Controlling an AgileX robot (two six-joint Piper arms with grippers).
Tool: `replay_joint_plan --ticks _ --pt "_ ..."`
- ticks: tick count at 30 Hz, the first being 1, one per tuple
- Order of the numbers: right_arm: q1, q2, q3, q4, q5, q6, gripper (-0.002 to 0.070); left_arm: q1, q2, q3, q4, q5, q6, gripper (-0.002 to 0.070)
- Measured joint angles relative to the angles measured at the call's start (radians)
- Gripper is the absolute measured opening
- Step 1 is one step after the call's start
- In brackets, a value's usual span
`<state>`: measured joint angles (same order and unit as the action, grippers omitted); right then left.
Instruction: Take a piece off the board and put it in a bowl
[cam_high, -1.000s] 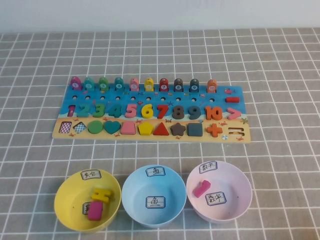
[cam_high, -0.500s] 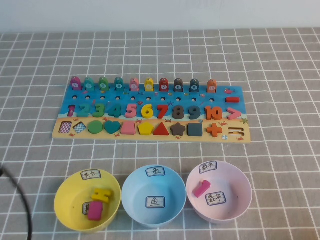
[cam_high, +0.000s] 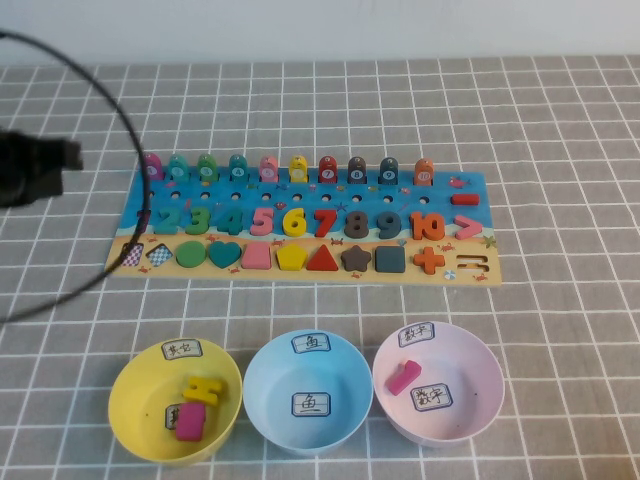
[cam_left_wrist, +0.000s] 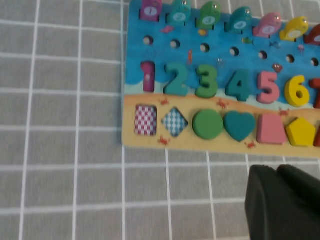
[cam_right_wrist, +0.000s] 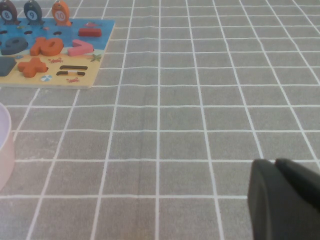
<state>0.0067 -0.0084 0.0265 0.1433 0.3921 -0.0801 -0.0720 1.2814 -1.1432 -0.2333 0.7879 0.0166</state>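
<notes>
The left gripper hovers over the grey checked tablecloth just left of the wooden puzzle board; it is shut and empty. The magenta fish marked 1 stands on its peg at the board's far left corner, well apart from the light blue bowl. The right gripper, likewise shut and empty, shows only over bare cloth right of the board

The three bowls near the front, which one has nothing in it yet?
The light blue bowl in the middle: only its labels show. The yellow bowl holds blocks, the pink bowl one. Left gripper hovers beside the board; right gripper sits over bare cloth.
</notes>
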Motion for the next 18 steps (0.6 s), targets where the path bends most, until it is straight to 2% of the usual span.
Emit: replay_joint_plan --ticks 12,18 --pt "0.0 0.0 0.0 0.0 0.0 0.0 -0.0017 0.0 0.583 -0.669 0.008 0.373 0.048 -0.0005" --pt "0.0 0.0 0.0 0.0 0.0 0.0 -0.0017 0.0 0.815 -0.962 0.019 0.438 0.057 -0.0004"
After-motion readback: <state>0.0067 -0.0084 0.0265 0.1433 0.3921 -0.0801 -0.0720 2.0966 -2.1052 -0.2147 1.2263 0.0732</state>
